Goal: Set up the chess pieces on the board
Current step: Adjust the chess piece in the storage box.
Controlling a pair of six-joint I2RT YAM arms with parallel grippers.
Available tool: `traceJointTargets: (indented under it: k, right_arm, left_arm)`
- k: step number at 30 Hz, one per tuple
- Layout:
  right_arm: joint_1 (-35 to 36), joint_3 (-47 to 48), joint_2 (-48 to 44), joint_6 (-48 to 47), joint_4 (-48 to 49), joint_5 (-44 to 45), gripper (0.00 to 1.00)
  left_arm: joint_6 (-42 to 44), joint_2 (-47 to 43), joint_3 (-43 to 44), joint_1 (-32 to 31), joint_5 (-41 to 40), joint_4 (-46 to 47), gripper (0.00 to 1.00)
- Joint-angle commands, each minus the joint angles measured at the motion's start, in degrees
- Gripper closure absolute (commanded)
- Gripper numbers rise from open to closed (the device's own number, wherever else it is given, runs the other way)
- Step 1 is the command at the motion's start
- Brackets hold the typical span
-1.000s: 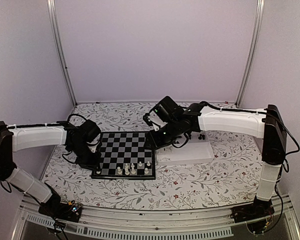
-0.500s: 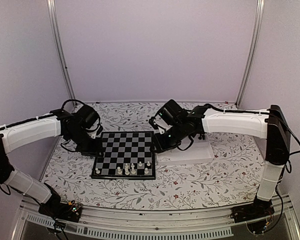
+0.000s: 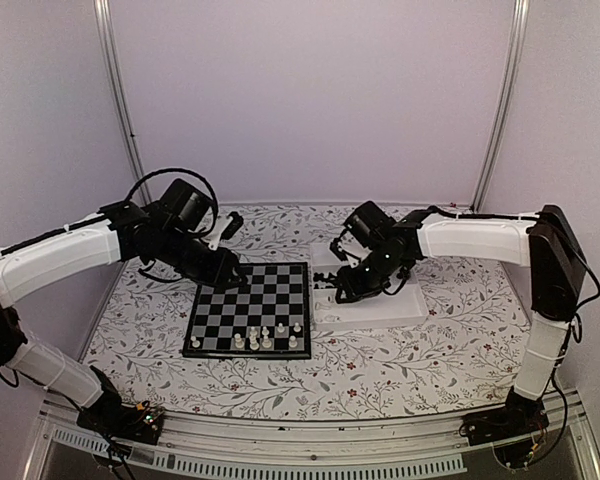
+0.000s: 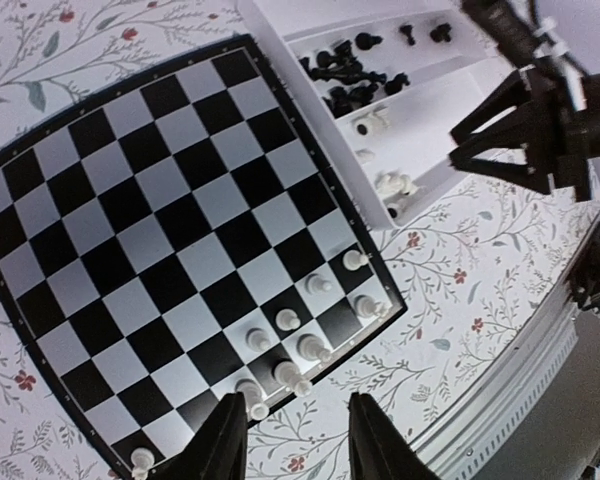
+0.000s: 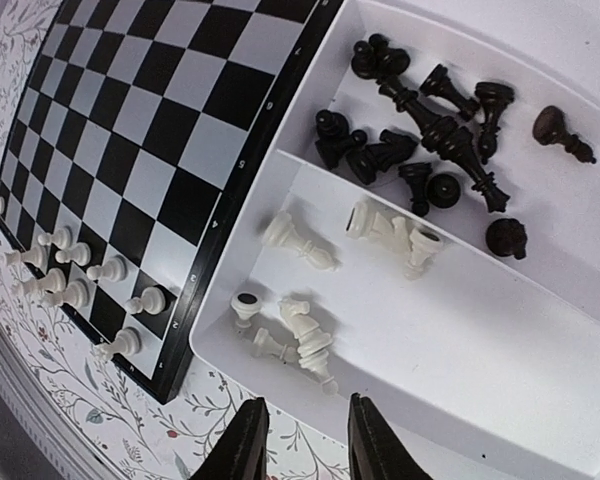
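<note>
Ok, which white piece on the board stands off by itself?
Start at the chessboard mid-table. White pieces cluster along its near edge, toward the right. The lone piece stands in the near-left corner, with empty squares between it and them.

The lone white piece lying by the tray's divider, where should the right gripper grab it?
Probably from above, pinching the white piece across its narrow stem, jaws crosswise to its length: it lies on its side, apart from the others.

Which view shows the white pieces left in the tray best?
Right wrist: the white pieces lie close and distinct in one compartment of the tray. Left wrist shows them small and distant; top external cannot resolve them.
</note>
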Motion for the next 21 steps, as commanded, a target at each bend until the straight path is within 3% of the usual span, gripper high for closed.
traceJointTargets:
  k: [1, 10, 21]
  right_arm:
    - [0.5, 2.0, 5.3, -4.8, -1.6, -2.9, 0.70]
    - [0.6, 3.6, 10.7, -6.6, -3.7, -5.1, 0.63]
    - [0.4, 10.0, 15.9, -6.0, -8.8, 7.6, 0.66]
  left_arm:
    - [1.3, -0.4, 1.1, -1.6, 6.4, 8.4, 0.62]
    - [1.2, 1.3, 1.9, -2.5, 7.1, 9.0, 0.62]
    - [0.4, 0.9, 0.8, -2.9, 6.3, 9.1, 0.62]
